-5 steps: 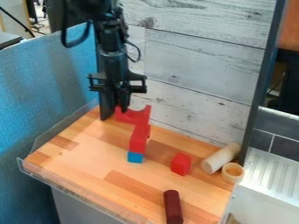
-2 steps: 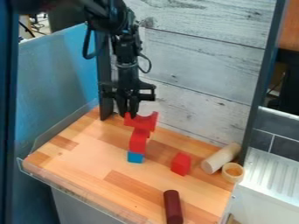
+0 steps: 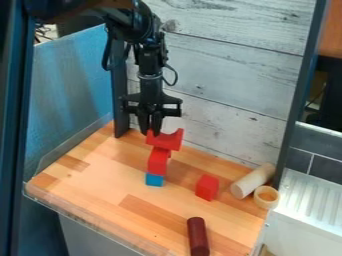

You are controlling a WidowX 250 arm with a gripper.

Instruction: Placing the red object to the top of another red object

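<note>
Above the stack on the desk point(image 3: 100, 185), my gripper point(image 3: 151, 131) has its fingers drawn close together, seemingly pinching the notched red block point(image 3: 165, 140) by its end at the view's left. That block sits over the lower red block point(image 3: 158, 161), which stands on the blue cube point(image 3: 154, 179); I cannot tell whether the two red pieces touch. What worries me is the off-centre hold: most of the notched block hangs to one side, so it could swivel or dip as it lands. If I press down unevenly, the narrow base may tip and both red pieces fall. Letting go too high could jolt the stack; parting my fingers while still low against the block might drag it sideways.
</note>
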